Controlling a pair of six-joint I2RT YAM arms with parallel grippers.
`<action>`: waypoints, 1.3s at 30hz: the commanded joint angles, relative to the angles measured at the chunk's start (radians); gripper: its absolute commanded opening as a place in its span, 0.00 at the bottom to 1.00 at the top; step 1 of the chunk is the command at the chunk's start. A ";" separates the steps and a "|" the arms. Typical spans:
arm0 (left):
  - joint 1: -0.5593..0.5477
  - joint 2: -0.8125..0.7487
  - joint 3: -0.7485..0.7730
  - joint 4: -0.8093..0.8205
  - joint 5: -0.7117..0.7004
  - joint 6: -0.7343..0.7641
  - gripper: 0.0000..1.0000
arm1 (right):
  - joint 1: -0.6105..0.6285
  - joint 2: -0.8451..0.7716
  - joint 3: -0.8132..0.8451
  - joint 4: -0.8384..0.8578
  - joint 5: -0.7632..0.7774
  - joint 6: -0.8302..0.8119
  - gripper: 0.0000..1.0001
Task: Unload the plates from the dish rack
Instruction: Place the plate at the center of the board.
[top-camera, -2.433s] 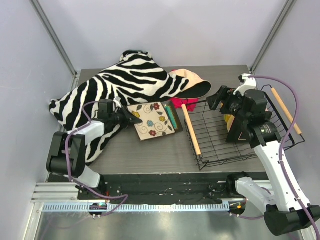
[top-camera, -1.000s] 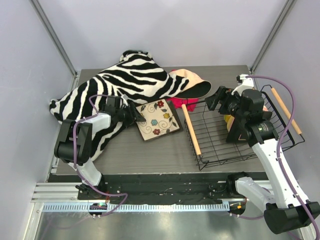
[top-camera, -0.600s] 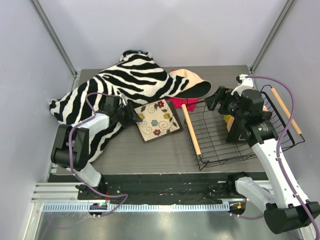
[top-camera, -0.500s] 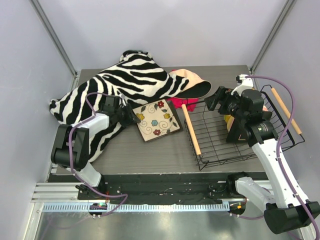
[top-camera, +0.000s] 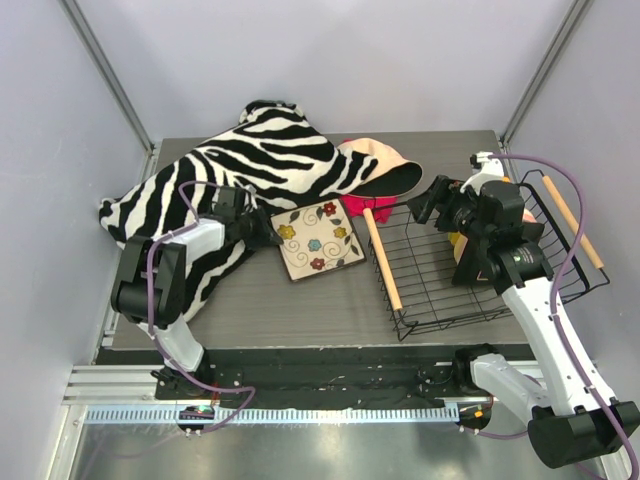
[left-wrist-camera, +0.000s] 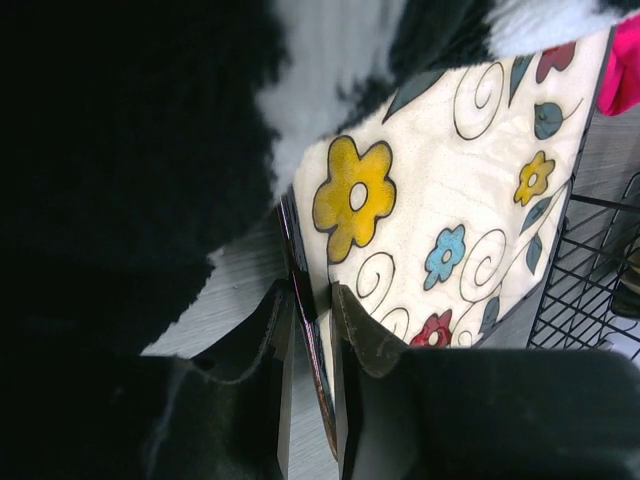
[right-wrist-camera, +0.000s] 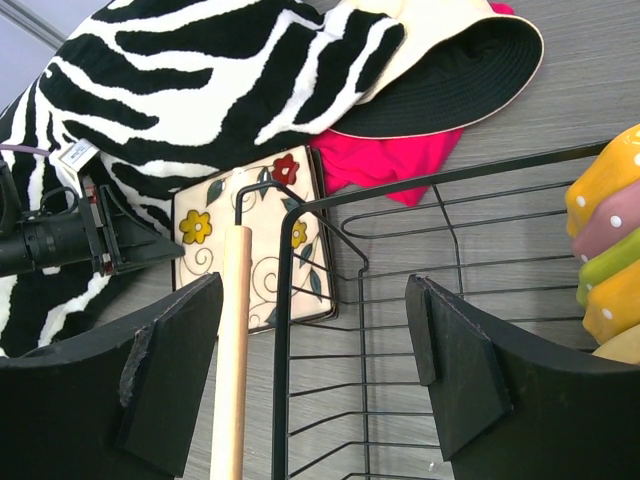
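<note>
Cream square plate (top-camera: 320, 238) lies face up on top of another plate, outside the dish rack (top-camera: 450, 318), between it and the zebra cloth (top-camera: 250, 160). The left gripper (left-wrist-camera: 308, 305) appears to pinch its left rim, one finger over the face and one beneath; judged a hold for shifting it. Being square, it has no long axis, and its sides sit skewed to the table edge. The right gripper (right-wrist-camera: 312, 285) hangs spread wide and empty above the rack's corner, facing the cream plate and the zebra cloth.

Bright, even light; soft shadows.
</note>
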 joint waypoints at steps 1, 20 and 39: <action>-0.016 0.020 0.059 0.033 0.009 0.013 0.20 | 0.001 -0.024 0.000 0.049 -0.005 0.015 0.82; -0.025 -0.067 0.106 -0.048 -0.087 0.065 0.59 | -0.001 -0.050 0.008 0.019 0.010 0.024 0.82; -0.025 -0.293 0.451 -0.402 -0.061 0.315 0.78 | -0.024 0.155 0.387 -0.549 0.439 0.107 0.91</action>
